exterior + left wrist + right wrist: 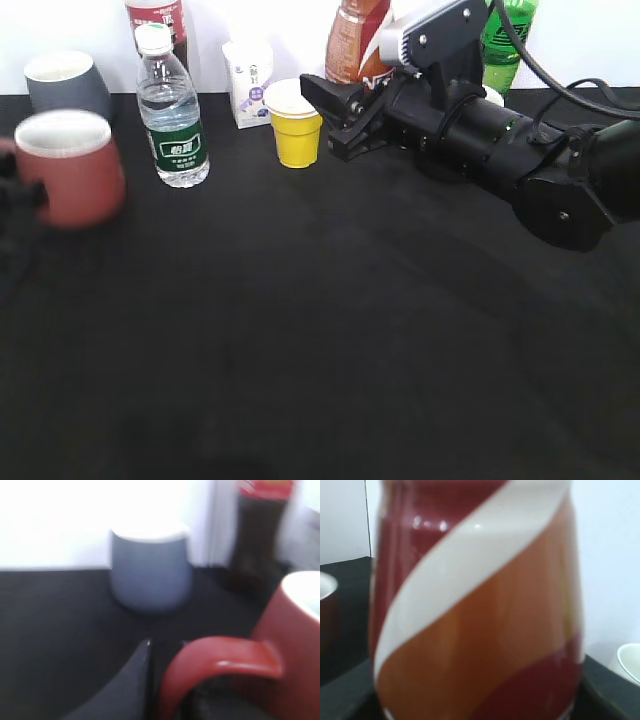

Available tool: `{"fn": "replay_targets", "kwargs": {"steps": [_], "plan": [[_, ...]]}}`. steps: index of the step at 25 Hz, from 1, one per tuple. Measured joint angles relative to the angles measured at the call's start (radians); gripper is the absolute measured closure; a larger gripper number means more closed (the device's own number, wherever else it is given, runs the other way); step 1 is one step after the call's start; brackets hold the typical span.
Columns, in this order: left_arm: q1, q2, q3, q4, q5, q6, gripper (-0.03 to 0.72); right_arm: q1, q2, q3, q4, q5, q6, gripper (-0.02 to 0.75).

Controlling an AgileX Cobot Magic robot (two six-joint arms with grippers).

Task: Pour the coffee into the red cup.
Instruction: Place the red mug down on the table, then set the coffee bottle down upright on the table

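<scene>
Right pincer (335,118) closed on coffee (357,42); red cup (68,167) left

Right arm (500,140): matte black, built of chunky cylindrical segments; round joint cap with small screws near the elbow. White-grey housing (430,30) with dark screw heads on top. Black cable (560,75) arcs behind. Right gripper (335,110): black, angular fingers.

Glossy red-white-orange label on the coffee (475,605), dull ceramic red cup (68,168), matt black table (320,340).
</scene>
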Motion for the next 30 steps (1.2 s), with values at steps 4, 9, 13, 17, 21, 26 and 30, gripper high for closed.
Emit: {"fn": "replay_targets", "kwargs": {"steps": [4, 9, 13, 17, 21, 26, 30], "plan": [[0.033, 0.132, -0.152, -0.001, -0.001, 0.0, 0.568, 0.0, 0.0, 0.0, 0.021, 0.0, 0.0, 0.209], [0.033, 0.256, -0.273, 0.003, -0.021, -0.039, 0.563, 0.0, 0.0, 0.0, 0.056, 0.0, 0.0, 0.209], [0.033, 0.265, -0.289, 0.026, -0.034, -0.052, 0.513, 0.0, 0.0, 0.0, 0.057, 0.0, 0.0, 0.209], [0.034, 0.265, -0.248, 0.017, -0.055, -0.057, 0.382, 0.0, 0.0, 0.0, 0.06, 0.0, 0.0, 0.209], [0.034, 0.242, -0.16, 0.012, -0.069, -0.06, 0.376, 0.0, 0.0, 0.0, 0.063, 0.011, 0.0, 0.209], [0.033, 0.096, 0.001, -0.002, -0.068, -0.06, 0.368, 0.0, 0.0, 0.0, 0.098, 0.085, 0.0, 0.209], [0.023, -0.113, 0.135, 0.016, -0.065, -0.06, 0.365, -0.044, -0.054, 0.0, 0.158, 0.162, 0.0, 0.209]]}}
